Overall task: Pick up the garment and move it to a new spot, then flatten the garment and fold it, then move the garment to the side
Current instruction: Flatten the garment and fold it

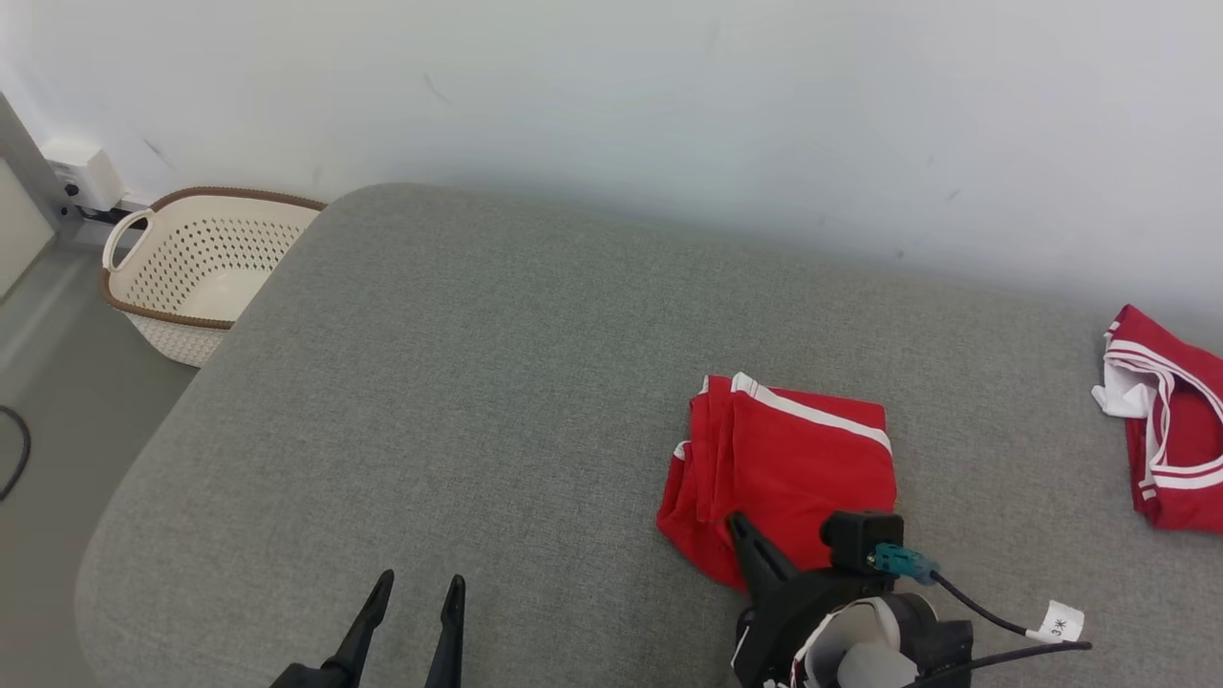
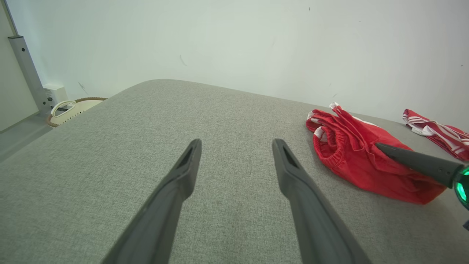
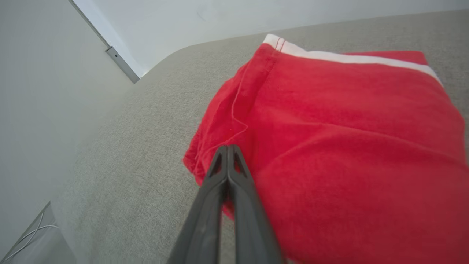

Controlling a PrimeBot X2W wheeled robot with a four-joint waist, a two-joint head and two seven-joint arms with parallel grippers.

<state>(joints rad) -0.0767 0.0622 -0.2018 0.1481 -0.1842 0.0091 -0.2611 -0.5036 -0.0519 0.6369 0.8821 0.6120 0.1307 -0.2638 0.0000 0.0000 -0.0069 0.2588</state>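
Garment [image 1: 788, 459] is lying folded into a compact red block with a white stripe along its far edge, sitting right of centre in the head view on the grey padded surface [image 1: 478, 382]. The right gripper [image 1: 738, 524] is pointing up from the lower right of that frame, its two dark fingers pressing flat against each other, fully closed, with the tip lying over the garment's near left corner. In the right wrist view the joined tips are showing against the red cloth beside a seam; whether they are touching it I cannot tell. The left gripper [image 1: 416, 592] is hovering at the bottom of the head view, left of centre, its fingers standing wide apart over bare grey fabric, well apart from the garment. A second red piece [image 1: 1170, 430] with white stripes is lying folded at the right edge. A cream perforated basket [image 1: 239, 244] with a brown rim is standing on the floor at the upper left, just beside the surface's corner
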